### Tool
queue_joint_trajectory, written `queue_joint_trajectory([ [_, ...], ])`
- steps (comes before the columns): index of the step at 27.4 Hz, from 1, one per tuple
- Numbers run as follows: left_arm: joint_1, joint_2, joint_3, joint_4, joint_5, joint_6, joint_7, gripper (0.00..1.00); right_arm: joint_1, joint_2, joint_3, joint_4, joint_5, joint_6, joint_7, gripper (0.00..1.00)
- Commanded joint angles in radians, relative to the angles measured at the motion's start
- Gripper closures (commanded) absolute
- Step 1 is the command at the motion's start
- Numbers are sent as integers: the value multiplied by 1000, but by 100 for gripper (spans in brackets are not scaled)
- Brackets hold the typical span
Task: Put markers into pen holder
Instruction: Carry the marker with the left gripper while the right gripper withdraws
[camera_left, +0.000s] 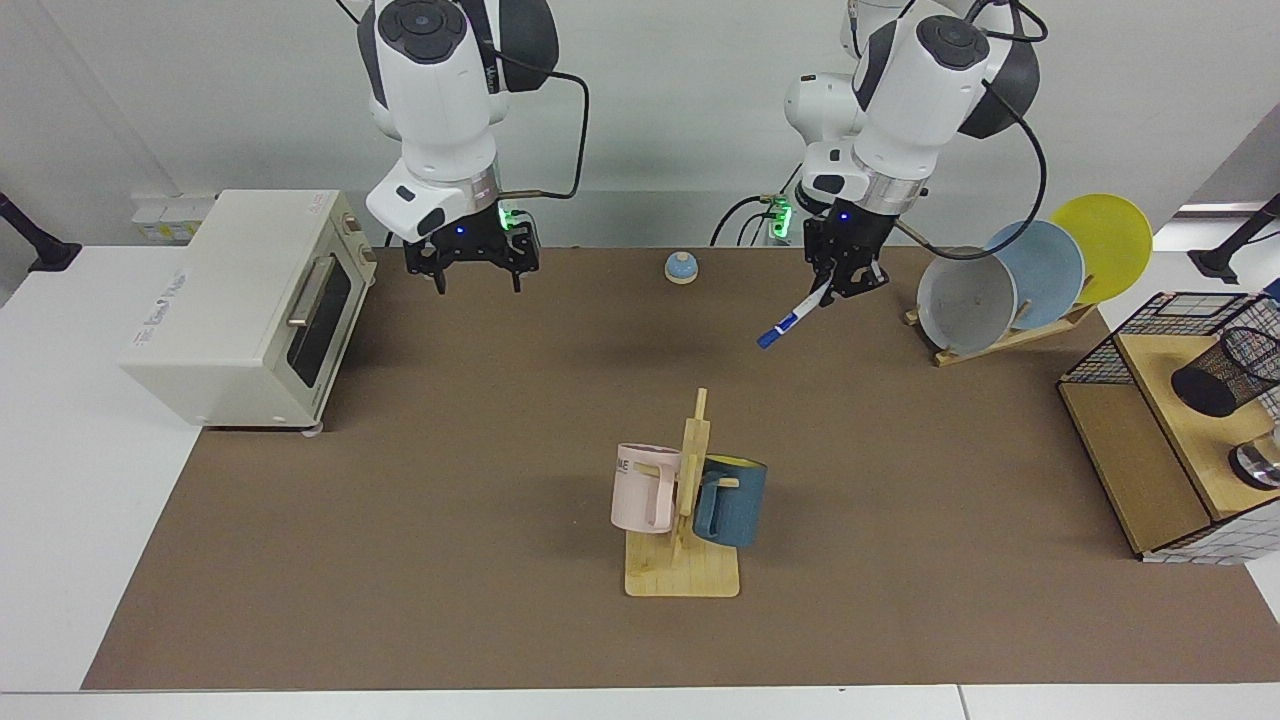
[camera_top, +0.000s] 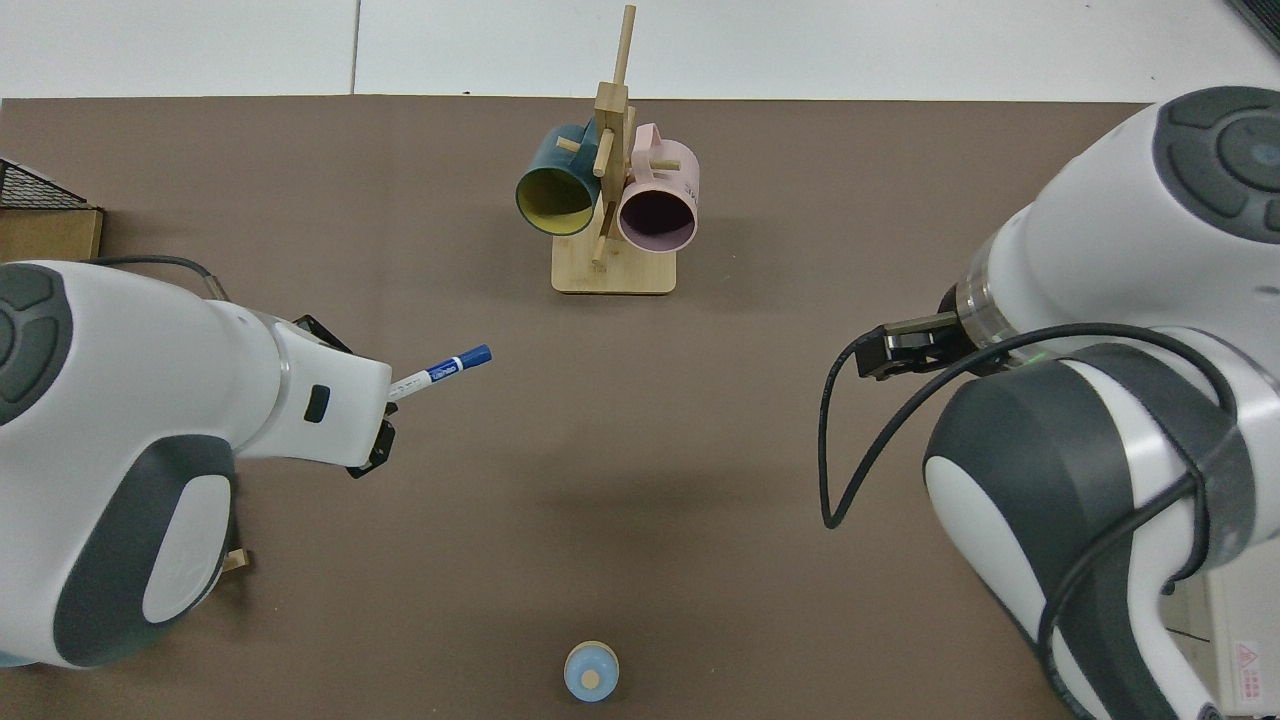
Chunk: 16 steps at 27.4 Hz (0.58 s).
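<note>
carry step: left tool (camera_left: 838, 283) grips the marker (camera_left: 790, 322), well apart from the pen holder (camera_left: 1225, 372); right tool (camera_left: 477, 262) waits open; next, travel there.

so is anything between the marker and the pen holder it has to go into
Partly. The left gripper holds the marker in the air. The plate rack with its three plates stands roughly between it and the pen holder, which stands upright on the wooden shelf behind a wire frame.
</note>
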Motion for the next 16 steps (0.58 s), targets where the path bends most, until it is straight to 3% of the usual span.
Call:
queue_joint_trajectory([
  [1, 73, -22, -5, -13, 80, -16, 75, 100, -72, -12, 14, -6, -20, -17, -54, 0],
  [7, 131, -22, -5, 5, 224, -45, 199, 100, -95, -33, 19, -7, -8, 0, -54, 0],
  [16, 218, -19, -5, 45, 396, -66, 374, 100, -106, -52, 13, -6, -6, -55, -74, 0],
])
